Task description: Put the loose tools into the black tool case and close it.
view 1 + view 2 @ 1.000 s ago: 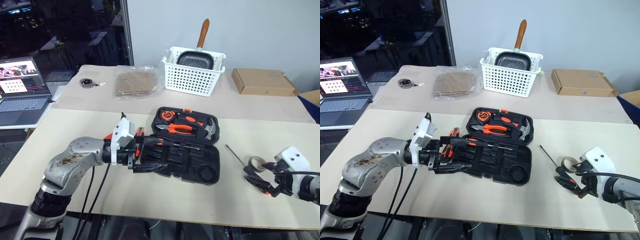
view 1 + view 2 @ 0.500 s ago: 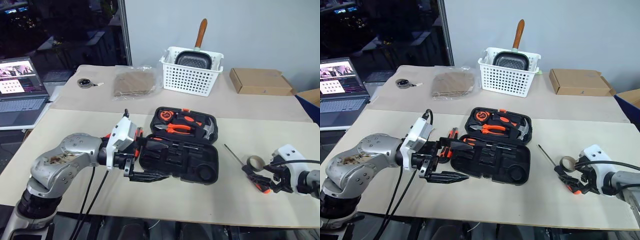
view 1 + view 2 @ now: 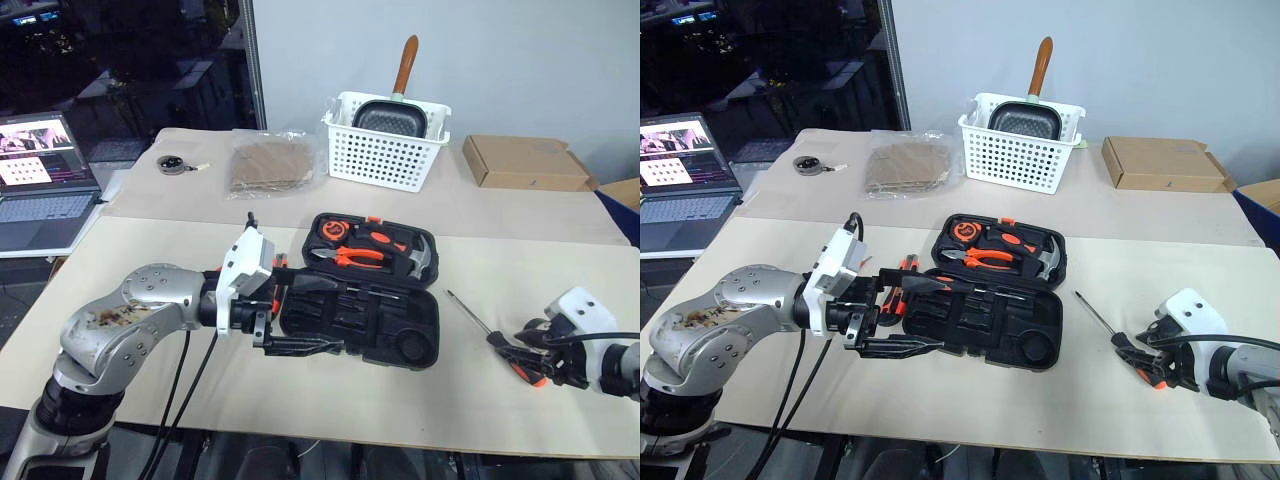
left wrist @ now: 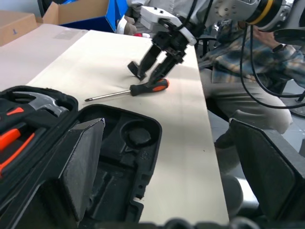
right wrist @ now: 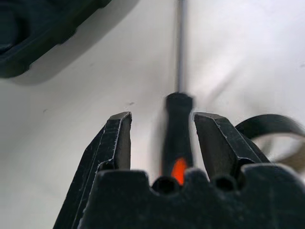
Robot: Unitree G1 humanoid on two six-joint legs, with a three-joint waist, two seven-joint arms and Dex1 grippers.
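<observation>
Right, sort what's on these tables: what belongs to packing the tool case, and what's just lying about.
Job:
- black tool case, lying open
- long-shafted screwdriver, between the right gripper's fingers

Lying about:
- white basket holding a pan
- cardboard box
- tape measure
- laptop
- bagged brown sheets

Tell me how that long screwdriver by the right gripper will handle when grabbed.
The screwdriver looks rigid and light. Its round handle may roll on the flat table. The right gripper straddles the handle, so the bare shaft may droop.

A robot lab — cluttered test tables, an open laptop, a seated person watching.
</observation>
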